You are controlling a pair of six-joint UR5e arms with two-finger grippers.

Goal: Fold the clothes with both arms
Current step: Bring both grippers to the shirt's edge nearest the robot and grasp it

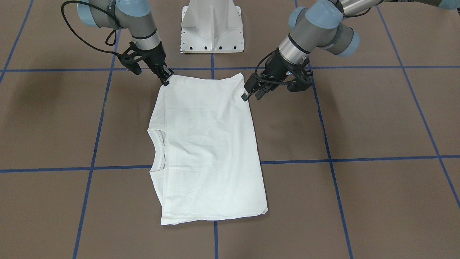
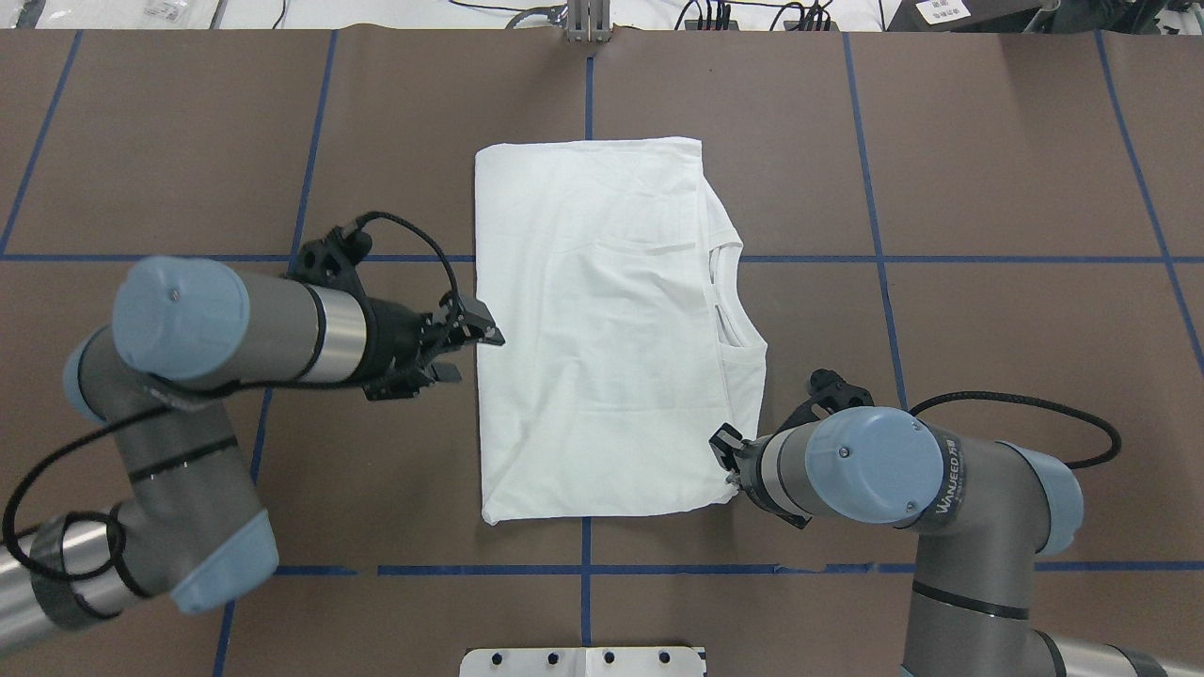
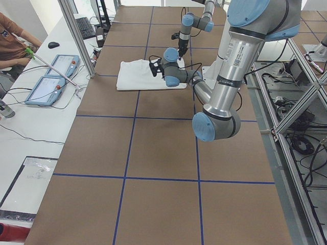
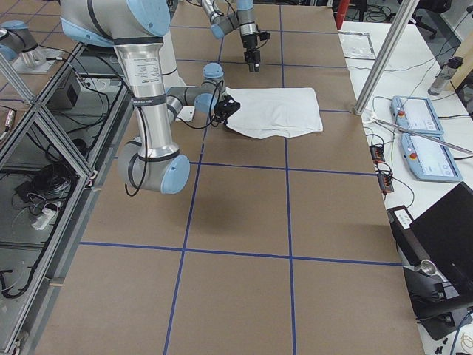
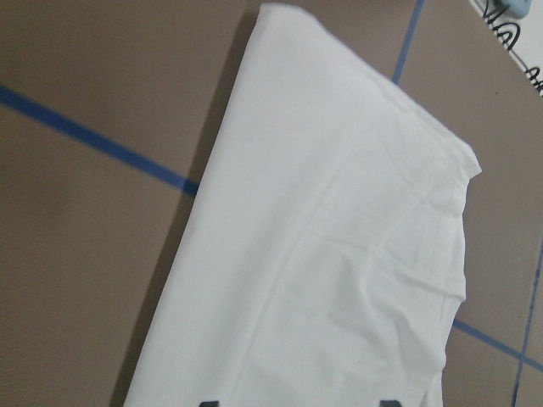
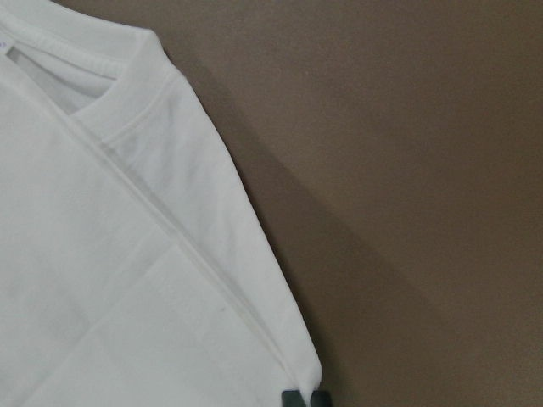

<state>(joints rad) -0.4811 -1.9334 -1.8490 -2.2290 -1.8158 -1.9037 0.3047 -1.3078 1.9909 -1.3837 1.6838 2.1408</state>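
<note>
The white shirt point(image 1: 208, 151) lies folded into a rectangle on the brown table, plain side up; the ribbed collar point(image 2: 732, 282) shows at its edge on my right side. No printed text shows. My left gripper point(image 2: 473, 355) is open and empty at the shirt's edge on my left side; in the left wrist view its fingertips point(image 5: 209, 402) stand wide apart over the cloth point(image 5: 339, 254). My right gripper point(image 2: 727, 465) sits at the near corner on my right side. In the right wrist view it point(image 6: 304, 398) is shut on that corner of the shirt point(image 6: 127, 254).
The white pedestal base point(image 1: 212, 28) stands at the robot's edge of the table. Blue tape lines point(image 2: 588, 545) mark a grid on the brown surface. Beyond the far edge, a side table holds tablets point(image 3: 51, 76), and a person sits beside it.
</note>
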